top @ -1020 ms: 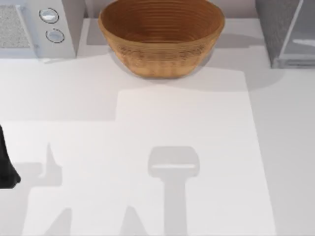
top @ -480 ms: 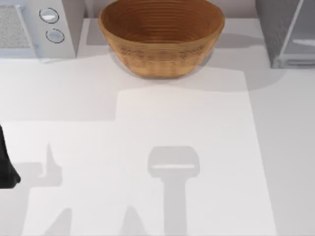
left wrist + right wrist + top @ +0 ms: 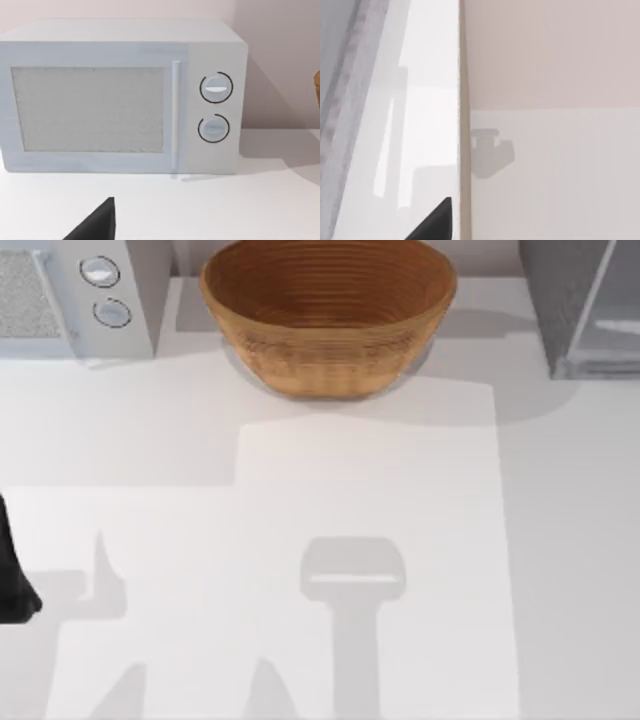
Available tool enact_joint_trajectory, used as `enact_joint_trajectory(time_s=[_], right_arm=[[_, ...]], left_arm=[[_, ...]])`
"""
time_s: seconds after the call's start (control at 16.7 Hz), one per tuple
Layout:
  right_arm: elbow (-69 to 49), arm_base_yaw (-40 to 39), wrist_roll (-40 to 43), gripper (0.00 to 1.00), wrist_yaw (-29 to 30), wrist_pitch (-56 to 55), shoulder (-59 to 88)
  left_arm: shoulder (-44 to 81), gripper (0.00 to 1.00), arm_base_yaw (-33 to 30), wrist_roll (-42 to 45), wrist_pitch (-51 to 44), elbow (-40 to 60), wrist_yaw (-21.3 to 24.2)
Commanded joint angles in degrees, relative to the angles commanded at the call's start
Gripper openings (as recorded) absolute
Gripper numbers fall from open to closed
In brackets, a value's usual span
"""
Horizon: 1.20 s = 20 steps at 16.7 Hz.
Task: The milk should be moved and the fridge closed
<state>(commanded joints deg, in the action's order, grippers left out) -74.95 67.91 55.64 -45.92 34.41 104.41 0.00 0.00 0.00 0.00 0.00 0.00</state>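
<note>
The fridge [image 3: 585, 305] stands at the far right corner of the surface [image 3: 300, 500], its pale door panel seemingly swung open, and I cannot make out the milk carton anywhere, so it may sit inside or behind that door. The left arm [image 3: 12, 570] is parked at the left edge facing the microwave [image 3: 120, 97], with the wicker bowl [image 3: 328, 310] between the appliances; I cannot tell how either arm's jaws stand. The likely risk is pushing the door shut before the milk is found, or clipping its edge.
</note>
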Motion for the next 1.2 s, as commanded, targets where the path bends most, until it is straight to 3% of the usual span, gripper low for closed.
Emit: enact_joint_trajectory(time_s=[0.18, 0.36, 0.84, 1.2], right_arm=[[-0.01, -7.82, -11.68, 1.0, 1.8, -10.52, -0.06], [0.49, -13.61, -18.2, 1.0, 3.08, -16.52, 0.31], [0.98, -14.88, -19.85, 1.0, 3.62, -17.99, -0.02], [4.96, -28.25, -28.92, 1.0, 13.57, -23.09, -3.37]], left_arm=[[0.0, 1.0, 0.0, 0.0, 0.0, 0.0, 0.0], [0.0, 1.0, 0.0, 0.0, 0.0, 0.0, 0.0], [0.0, 1.0, 0.0, 0.0, 0.0, 0.0, 0.0], [0.0, 1.0, 0.0, 0.0, 0.0, 0.0, 0.0]])
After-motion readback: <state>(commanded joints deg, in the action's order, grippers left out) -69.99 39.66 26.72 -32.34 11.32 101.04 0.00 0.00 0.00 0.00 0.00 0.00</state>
